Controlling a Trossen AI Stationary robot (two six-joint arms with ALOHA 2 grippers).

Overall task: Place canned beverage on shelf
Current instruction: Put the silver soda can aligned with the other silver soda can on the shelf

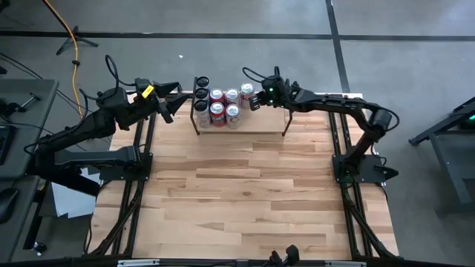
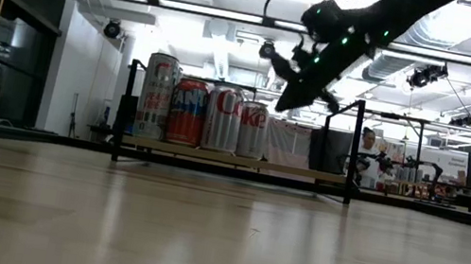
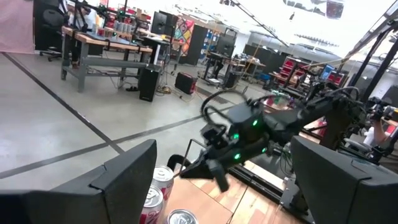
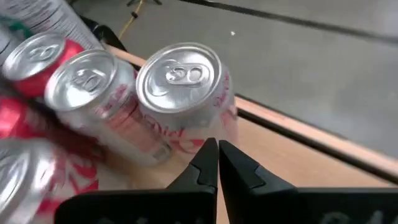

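A wooden table (image 1: 245,193) seen from above, with 2 dark robot arms reaching toward a low shelf (image 1: 260,124) at its far edge. The shelf has a pale plank top and thin black rod uprights. Cans stand clustered on its left half, upright and close together; the right half of the plank is bare.

The right gripper (image 1: 256,100) hovers just beside the can nearest it, a silver and red can (image 1: 247,93) at the right end of the cluster. In the right wrist view this can (image 4: 186,93) stands upright on the plank, its pull-tab top facing the camera, while the gripper's 2 fingers (image 4: 219,163) are pressed together in front of it, empty. In the level view the gripper (image 2: 305,91) hangs tilted above the shelf, clear of the row of cans (image 2: 205,113).

The left gripper (image 1: 165,105) waits off the shelf's left end, near the table's far left corner, jaws spread wide and holding nothing — its fingers (image 3: 118,180) frame that wrist view.

By the look of it, a can is already set on the shelf and let go. No more cans show elsewhere on the table; the next move calls for pushing the nearest can left into line with the cluster, using the shut right gripper.
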